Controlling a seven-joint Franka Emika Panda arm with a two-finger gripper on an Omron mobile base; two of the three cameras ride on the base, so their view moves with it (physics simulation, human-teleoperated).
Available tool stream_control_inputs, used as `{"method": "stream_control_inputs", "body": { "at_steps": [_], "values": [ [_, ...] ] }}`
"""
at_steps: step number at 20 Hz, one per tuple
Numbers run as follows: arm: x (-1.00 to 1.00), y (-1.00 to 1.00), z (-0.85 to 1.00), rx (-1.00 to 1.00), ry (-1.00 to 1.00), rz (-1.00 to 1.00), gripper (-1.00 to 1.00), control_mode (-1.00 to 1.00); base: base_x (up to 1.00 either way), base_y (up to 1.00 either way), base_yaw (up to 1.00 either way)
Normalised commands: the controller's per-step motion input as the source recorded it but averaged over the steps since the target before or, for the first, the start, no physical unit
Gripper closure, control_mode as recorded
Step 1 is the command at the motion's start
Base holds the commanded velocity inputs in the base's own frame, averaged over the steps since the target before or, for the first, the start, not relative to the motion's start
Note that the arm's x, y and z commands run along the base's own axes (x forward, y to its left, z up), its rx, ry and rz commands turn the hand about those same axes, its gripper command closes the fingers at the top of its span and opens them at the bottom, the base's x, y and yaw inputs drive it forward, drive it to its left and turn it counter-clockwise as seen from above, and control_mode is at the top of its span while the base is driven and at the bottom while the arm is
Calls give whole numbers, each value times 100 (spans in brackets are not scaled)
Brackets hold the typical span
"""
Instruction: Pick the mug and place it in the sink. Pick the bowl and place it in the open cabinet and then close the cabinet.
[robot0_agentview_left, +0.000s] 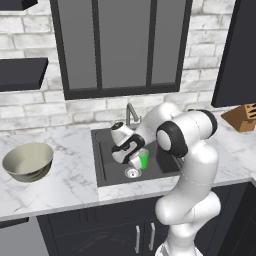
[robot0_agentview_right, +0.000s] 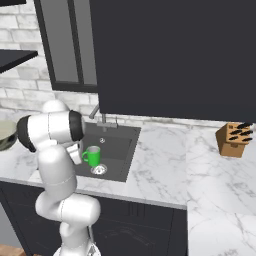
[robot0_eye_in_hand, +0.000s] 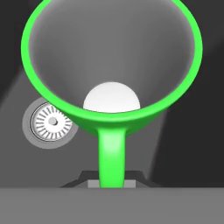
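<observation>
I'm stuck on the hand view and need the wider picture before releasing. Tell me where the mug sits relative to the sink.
Observer: The mug hangs inside the sink, above its floor and next to the drain, shut in the gripper by its handle.
Operator: Give me the bowl's position.
Observer: The bowl stands on the marble counter, left of the sink, apart from it.
Operator: Report anything on the other side.
Observer: A wooden knife block sits on the counter to the right, well away from the sink.
Operator: Say where the faucet is.
Observer: The faucet rises at the sink's back edge, behind the arm.
</observation>
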Motion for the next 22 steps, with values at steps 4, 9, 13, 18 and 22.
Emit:
{"method": "stream_control_inputs", "body": {
  "at_steps": [4,9,13,18,22],
  "values": [
    [9,-2,-17,0,0,4,100,-100,0,0,0],
    [14,-6,-8,0,0,4,100,-100,0,0,0],
    [18,-16,-5,0,0,2,100,-100,0,0,0],
    [22,-10,-12,0,0,2,100,-100,0,0,0],
    [22,-2,-22,0,0,2,100,-100,0,0,0]
  ]
}}
